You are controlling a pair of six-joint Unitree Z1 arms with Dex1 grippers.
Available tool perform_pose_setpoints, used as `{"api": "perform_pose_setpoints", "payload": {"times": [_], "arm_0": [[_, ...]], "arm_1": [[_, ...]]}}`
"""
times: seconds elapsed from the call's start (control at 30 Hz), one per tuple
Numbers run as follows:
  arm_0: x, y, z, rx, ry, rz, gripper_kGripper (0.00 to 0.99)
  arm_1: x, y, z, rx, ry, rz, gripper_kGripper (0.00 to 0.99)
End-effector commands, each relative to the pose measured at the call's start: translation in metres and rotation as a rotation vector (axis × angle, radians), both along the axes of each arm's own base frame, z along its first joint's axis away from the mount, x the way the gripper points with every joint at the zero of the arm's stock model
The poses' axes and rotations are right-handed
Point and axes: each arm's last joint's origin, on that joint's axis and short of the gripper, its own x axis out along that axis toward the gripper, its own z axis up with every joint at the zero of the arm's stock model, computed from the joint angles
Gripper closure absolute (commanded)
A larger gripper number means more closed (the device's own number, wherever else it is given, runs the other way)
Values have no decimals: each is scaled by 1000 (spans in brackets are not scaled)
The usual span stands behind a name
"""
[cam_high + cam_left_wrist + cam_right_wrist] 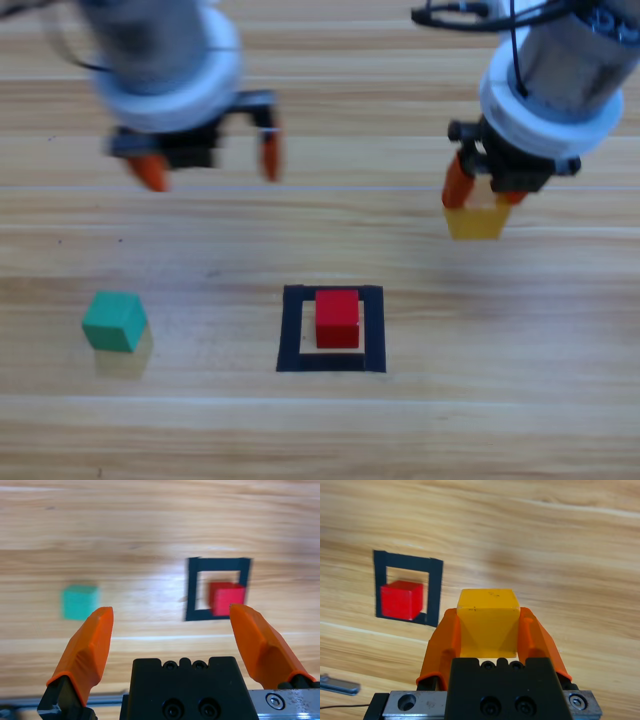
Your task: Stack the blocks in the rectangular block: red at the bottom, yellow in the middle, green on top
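Right claw [484, 192] w/ 1 yellow [477, 220]

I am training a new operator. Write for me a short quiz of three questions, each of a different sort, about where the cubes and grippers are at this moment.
1. True or false: the red cube sits inside the tape square.
2. Which cube does the right gripper hold? A green, B yellow, C red.
3. Fill in: the left gripper has its jaws ____ and holds nothing.

Key:
1. True.
2. B; the yellow cube sits between its jaws.
3. Open; the green cube lies free on the table.
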Motion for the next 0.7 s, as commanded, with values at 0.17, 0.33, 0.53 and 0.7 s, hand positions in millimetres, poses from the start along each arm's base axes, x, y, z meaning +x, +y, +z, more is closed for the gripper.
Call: {"api": "perform_pose_setpoints", "payload": {"times": [0.17,0.33,0.53,0.7], "arm_0": [[-35,99,7,26,-24,-14,0],[-51,114,-8,18,-33,-51,0],[-59,119,-25,39,-13,-99,0],[-55,116,-31,47,12,-133,0]], "arm_1": [[3,73,-56,-123,132,41,975],[-5,104,-62,-117,115,62,975],[-16,127,-63,-116,88,39,973],[-25,134,-57,-118,69,23,973]]}}
